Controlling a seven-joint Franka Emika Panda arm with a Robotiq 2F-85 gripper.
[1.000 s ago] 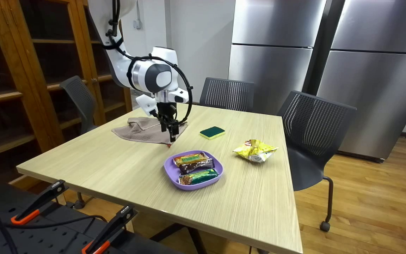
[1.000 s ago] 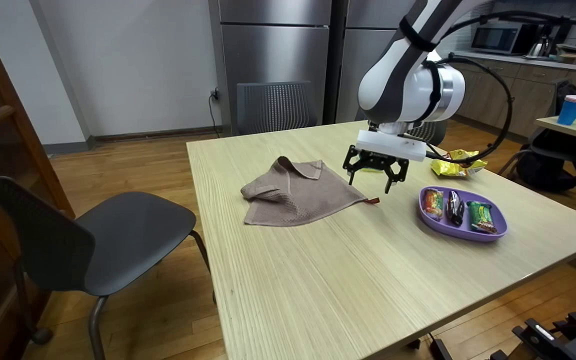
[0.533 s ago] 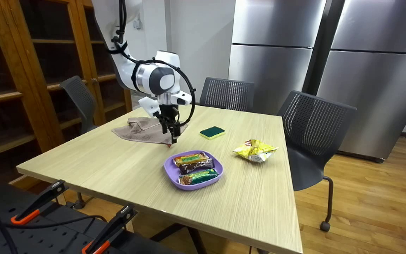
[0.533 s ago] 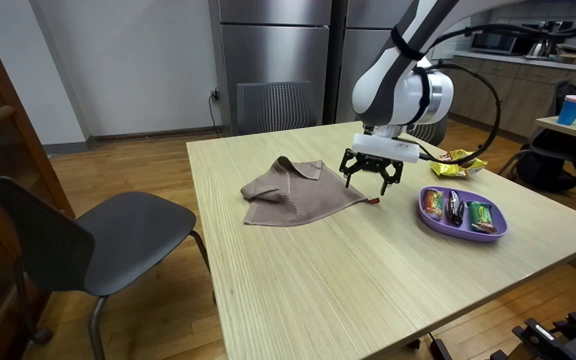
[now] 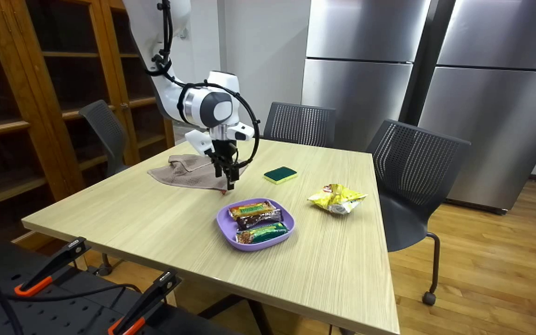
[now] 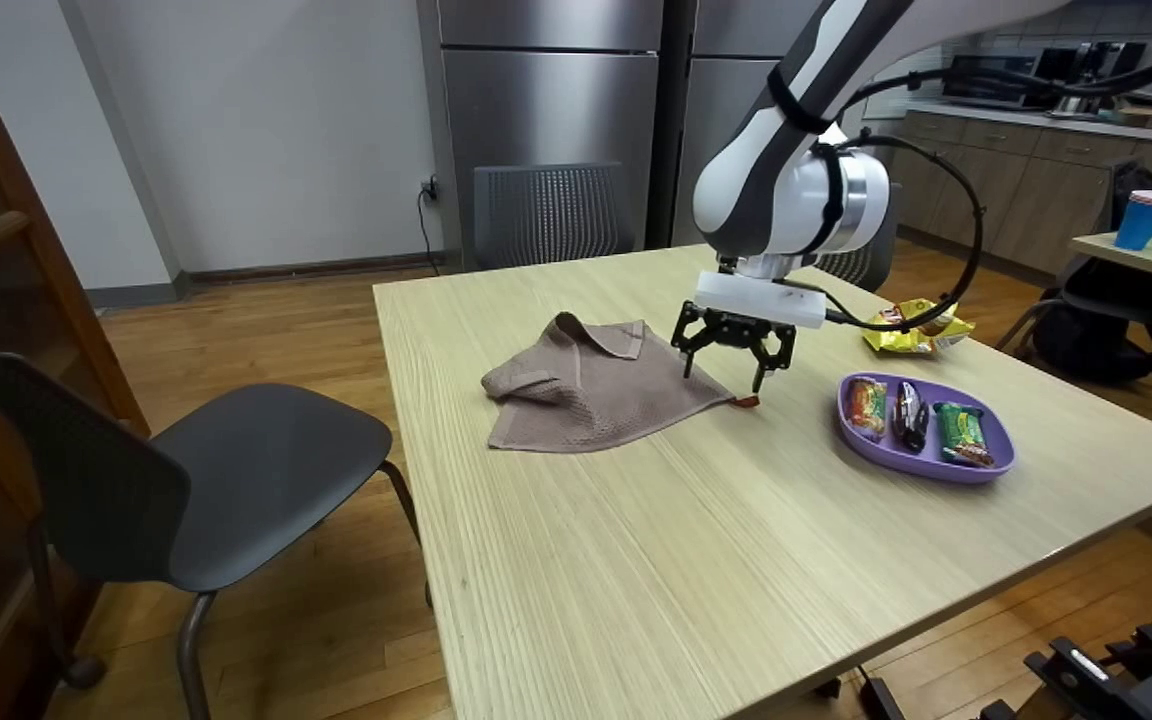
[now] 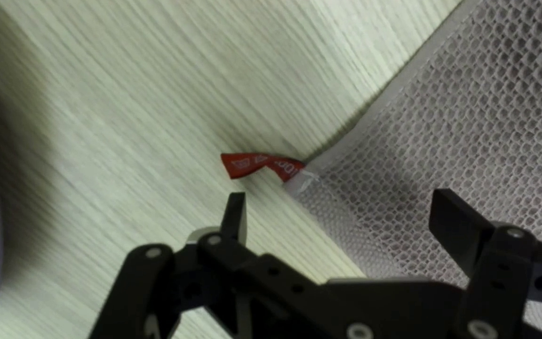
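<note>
- The gripper (image 6: 723, 378) is hovering at the tagged corner of the cloth (image 6: 601, 395); its fingers (image 7: 235, 216) are standing wide apart and holding nothing.
- Position of the cloth: in an exterior view it is lying left of the gripper on the table (image 6: 576, 560), a fold rising on its far side, its red tag (image 7: 247, 164) pointing right.
- Alignment: in the wrist view, the finger on the left is showing against the table, the finger on the right against the cloth. Contact is not apparent; clearance cannot be told.
- Assessment: the tag appears to be sitting ahead of the line between the fingertips, so centring on the corner before closing is looking advisable.
- Assessment: the edge is lying thin and flat; a sound pinch is likely calling for low fingertips and slow closing, so the weave is bunching rather than slipping.
- Caution: the purple tray (image 5: 249, 247) of wrapped bars (image 5: 261, 218) is sitting right and near; sideways corrections that way are warranting restraint.
</note>
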